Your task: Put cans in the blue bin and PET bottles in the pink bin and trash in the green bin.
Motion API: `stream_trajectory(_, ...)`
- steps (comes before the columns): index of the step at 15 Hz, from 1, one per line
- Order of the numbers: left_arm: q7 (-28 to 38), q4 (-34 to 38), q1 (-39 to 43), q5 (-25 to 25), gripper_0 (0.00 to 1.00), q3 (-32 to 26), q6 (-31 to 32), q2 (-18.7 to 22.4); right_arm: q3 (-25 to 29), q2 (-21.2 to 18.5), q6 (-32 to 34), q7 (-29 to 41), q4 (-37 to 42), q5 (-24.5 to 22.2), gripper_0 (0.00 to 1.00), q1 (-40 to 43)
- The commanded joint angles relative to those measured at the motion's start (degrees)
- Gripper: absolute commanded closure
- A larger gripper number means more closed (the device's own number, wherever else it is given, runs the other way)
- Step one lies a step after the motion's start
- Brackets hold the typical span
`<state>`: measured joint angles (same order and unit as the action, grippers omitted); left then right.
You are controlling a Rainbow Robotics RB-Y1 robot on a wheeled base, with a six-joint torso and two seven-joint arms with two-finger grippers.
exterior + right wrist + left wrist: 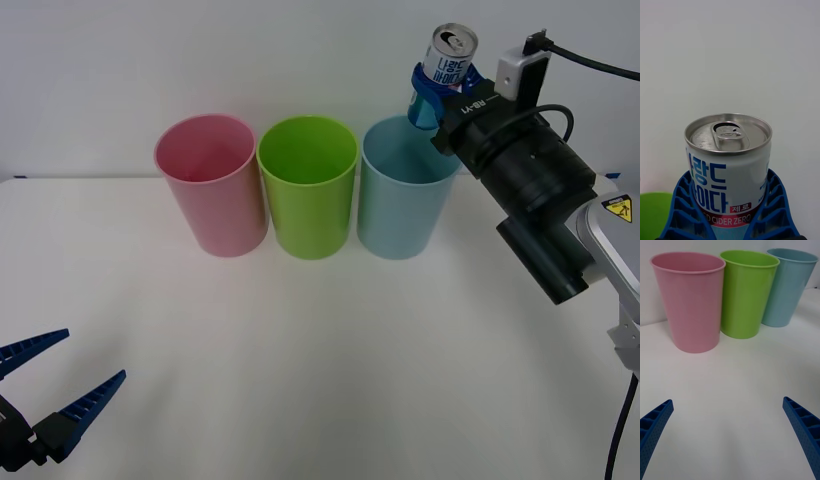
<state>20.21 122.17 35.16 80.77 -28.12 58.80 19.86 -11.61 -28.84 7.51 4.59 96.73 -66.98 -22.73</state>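
Observation:
My right gripper (440, 95) is shut on a small white-silver can (446, 58) with blue and red print, holding it upright in the air over the far right rim of the blue bin (405, 200). Up close, the can (729, 165) sits between the blue ribbed fingers (772, 210), pull-tab top showing. The pink bin (212, 185), green bin (307, 185) and blue bin stand in a row from left to right at the back of the table. Low at the front left, my left gripper (55, 385) rests open with nothing in it.
The white table (320, 360) stretches bare in front of the bins. A white wall stands right behind them. From the left wrist, the pink bin (690, 300), green bin (745, 292) and blue bin (788, 287) stand beyond the open fingers (805, 431).

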Motion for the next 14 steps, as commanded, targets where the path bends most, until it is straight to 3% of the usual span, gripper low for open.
stream_trajectory(1,0.0,0.0,0.0,0.0,0.0,0.0,0.0,0.0,-1.58,0.01,-0.03,-0.19,-4.27,-0.25,1.0,-2.32)
stream_trajectory(11,0.0,0.0,0.0,0.0,0.0,0.0,0.0,0.0,-3.51,0.28,-0.03,-0.28,-7.7,-1.75,1.0,-2.85)
stream_trajectory(12,0.0,0.0,0.0,0.0,0.0,0.0,0.0,0.0,-3.51,0.19,-0.03,-0.37,-7.87,-1.92,0.96,-2.85)
stream_trajectory(13,0.0,0.0,0.0,0.0,0.0,0.0,0.0,0.0,-3.42,0.19,-0.12,-0.63,-7.87,-2.01,0.12,-2.85)
stream_trajectory(14,0.0,0.0,0.0,0.0,0.0,0.0,0.0,0.0,-3.42,0.19,-0.12,-0.63,-7.87,-2.01,0.0,-2.94)
